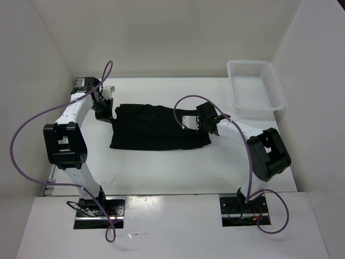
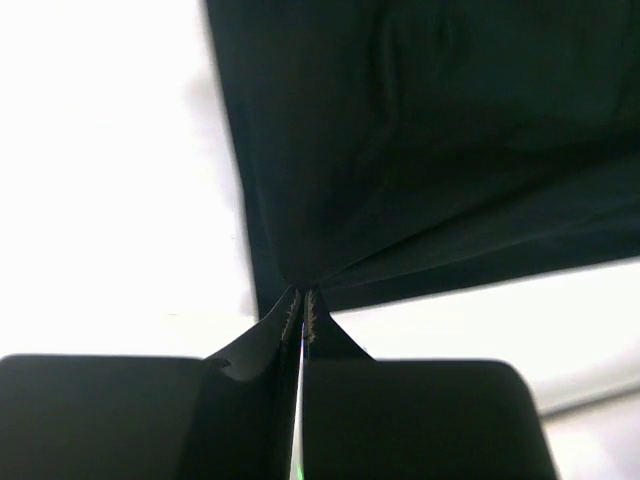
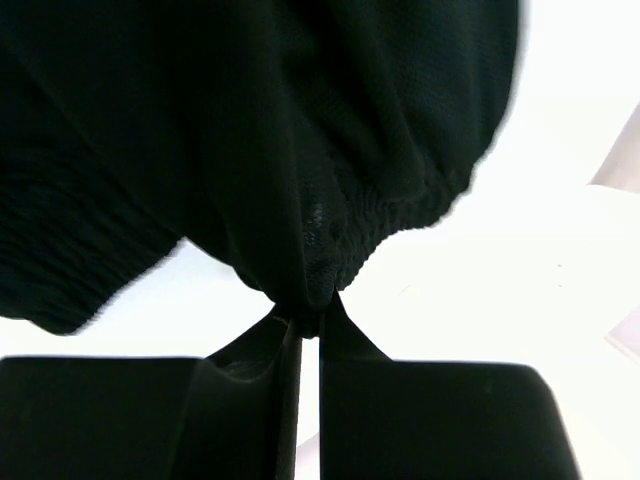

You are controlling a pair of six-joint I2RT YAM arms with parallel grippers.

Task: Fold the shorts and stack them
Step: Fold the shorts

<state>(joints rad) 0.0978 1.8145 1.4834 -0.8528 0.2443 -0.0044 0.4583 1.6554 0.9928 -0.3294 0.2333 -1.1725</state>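
The black shorts [image 1: 156, 128] lie spread on the white table between the two arms. My left gripper [image 1: 109, 115] sits at their left edge, and in the left wrist view it [image 2: 300, 300] is shut on a pinch of the shorts [image 2: 430, 130] at a corner. At the right edge of the cloth my right gripper [image 1: 190, 123] holds the gathered waistband. In the right wrist view it [image 3: 308, 322] is shut on the elastic hem of the shorts [image 3: 250, 120], which bunches up from the fingertips.
A white mesh basket [image 1: 255, 86] stands at the far right of the table. White walls enclose the table on the left, back and right. Purple cables [image 1: 32, 124] loop off both arms.
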